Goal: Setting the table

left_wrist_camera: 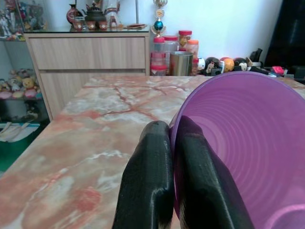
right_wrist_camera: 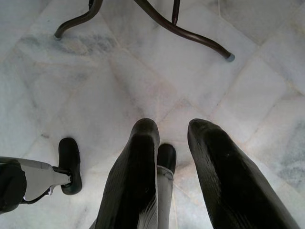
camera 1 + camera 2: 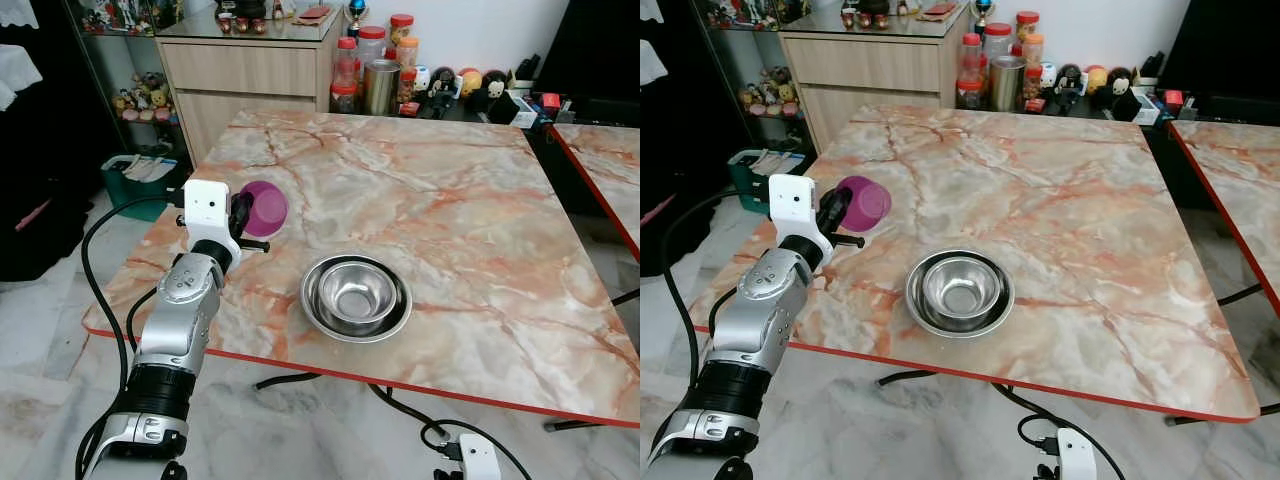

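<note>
The translucent purple ribbed plastic bowl [image 1: 243,148] is tipped on its side above the left part of the glossy pink-veined marble desk [image 3: 480,220], its rim nipped between the closed fingers of the left pincer [image 1: 172,143]. Nearby sit nested round steel bowls [image 3: 356,296]. The right pincer [image 2: 172,131] hangs parted over the marble floor [image 2: 143,71].

A wooden sideboard [image 3: 250,85] stands just beyond the far left corner of the marble table [image 3: 470,200]. Small figurines sit on its glass top [image 3: 245,22]. To the sideboard's right, red-lidded jars [image 3: 352,62] and a metal canister [image 3: 380,87] cluster along the wall, then a row of small toys [image 3: 465,85]. Left of the sideboard, plush toys [image 3: 145,95] fill a shelf, and a green bin [image 3: 135,185] of papers sits on the floor below.
</note>
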{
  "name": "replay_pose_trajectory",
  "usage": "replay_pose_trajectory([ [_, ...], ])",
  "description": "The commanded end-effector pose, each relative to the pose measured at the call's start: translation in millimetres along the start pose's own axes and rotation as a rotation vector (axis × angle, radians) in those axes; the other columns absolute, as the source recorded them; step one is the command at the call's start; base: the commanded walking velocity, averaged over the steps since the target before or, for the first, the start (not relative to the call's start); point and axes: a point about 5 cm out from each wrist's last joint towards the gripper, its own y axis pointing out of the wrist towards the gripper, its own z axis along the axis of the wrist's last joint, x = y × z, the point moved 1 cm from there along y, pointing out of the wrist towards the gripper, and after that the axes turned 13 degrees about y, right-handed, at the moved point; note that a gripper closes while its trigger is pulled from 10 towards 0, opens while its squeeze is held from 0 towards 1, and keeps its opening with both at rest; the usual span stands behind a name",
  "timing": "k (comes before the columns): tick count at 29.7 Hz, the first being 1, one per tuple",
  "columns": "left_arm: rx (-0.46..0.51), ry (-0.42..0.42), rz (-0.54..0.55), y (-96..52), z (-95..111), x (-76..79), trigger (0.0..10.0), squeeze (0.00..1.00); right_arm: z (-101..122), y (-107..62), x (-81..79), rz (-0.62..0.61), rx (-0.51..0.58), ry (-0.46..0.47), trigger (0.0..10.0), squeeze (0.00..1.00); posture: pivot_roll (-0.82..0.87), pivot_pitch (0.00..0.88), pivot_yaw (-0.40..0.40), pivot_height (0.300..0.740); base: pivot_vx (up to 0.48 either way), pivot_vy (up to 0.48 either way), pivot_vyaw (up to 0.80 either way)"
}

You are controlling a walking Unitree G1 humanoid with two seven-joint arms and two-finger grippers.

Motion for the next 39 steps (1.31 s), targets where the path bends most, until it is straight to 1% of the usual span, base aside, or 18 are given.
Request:
replay_pose_trajectory([
  [1, 0.005, 0.003, 0.004, 1.2, 3.3, -2.1, 10.0, 0.00, 1.9, -0.2, 1.5, -0.004, 0.006, 0.005, 10.0, 0.00, 0.07, 0.000, 0.000, 0.740, 0.292, 0.000, 0.00],
  [11, 0.009, 0.002, 0.003, 1.3, 4.0, -1.8, 10.0, 0.00, 1.5, -0.2, 1.5, -0.002, 0.003, 0.011, 10.0, 0.00, 0.07, 0.000, 0.000, 0.740, 0.299, 0.000, 0.00],
  [14, 0.010, 0.002, 0.002, 1.3, 4.2, -1.7, 10.0, 0.00, 1.3, -0.2, 1.3, 0.001, 0.000, 0.011, 10.0, 0.00, 0.07, 0.000, -0.001, 0.740, 0.311, 0.000, -0.45],
  [36, 0.011, 0.005, -0.005, 1.2, 4.8, -1.2, 10.0, 0.00, 1.2, -0.2, 0.9, 0.009, -0.006, 0.001, 10.0, 0.00, 0.07, 0.000, -0.002, 0.740, 0.307, 0.000, 0.00],
  [39, 0.005, 0.004, -0.002, 1.4, 4.3, -1.5, 10.0, 0.00, 1.0, -0.2, 0.8, 0.012, -0.009, -0.001, 10.0, 0.00, 0.07, 0.000, -0.003, 0.740, 0.000, 0.000, 0.00],
])
